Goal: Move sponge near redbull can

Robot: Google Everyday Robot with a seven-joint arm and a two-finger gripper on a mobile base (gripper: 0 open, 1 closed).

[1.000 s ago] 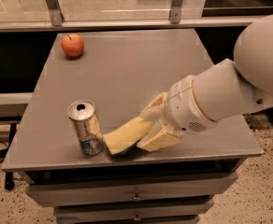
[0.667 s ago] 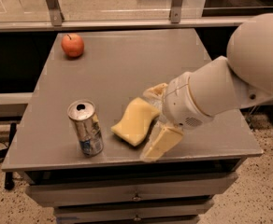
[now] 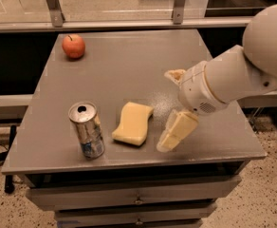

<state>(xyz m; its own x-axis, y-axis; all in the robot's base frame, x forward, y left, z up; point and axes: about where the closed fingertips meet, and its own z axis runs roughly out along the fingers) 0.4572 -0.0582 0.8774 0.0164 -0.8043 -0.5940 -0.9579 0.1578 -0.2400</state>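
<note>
Since the earlier frames the sponge (image 3: pixel 133 123) has left the pincer (image 3: pixel 169 109), and the arm (image 3: pixel 233 75) has drawn back to the right. The sponge now lies flat on the grey surface (image 3: pixel 129 65), just beside the redbull can (image 3: pixel 86 129) on the can's right. A narrow strip of bare surface separates the two, so they do not touch. The can stands upright near the front left corner, its opened top showing. The pincer hangs to the right of the sponge, close to it but apart, spread wide with nothing between its pale yellow fingers (image 3: pixel 179 129). One finger points down toward the front of the surface, and the other shows further back beside the white wrist. The lower fingertip seems to hover just over the surface, though contact cannot be ruled out from this angle. A red apple (image 3: pixel 73 46) sits well apart at the far left corner.
</note>
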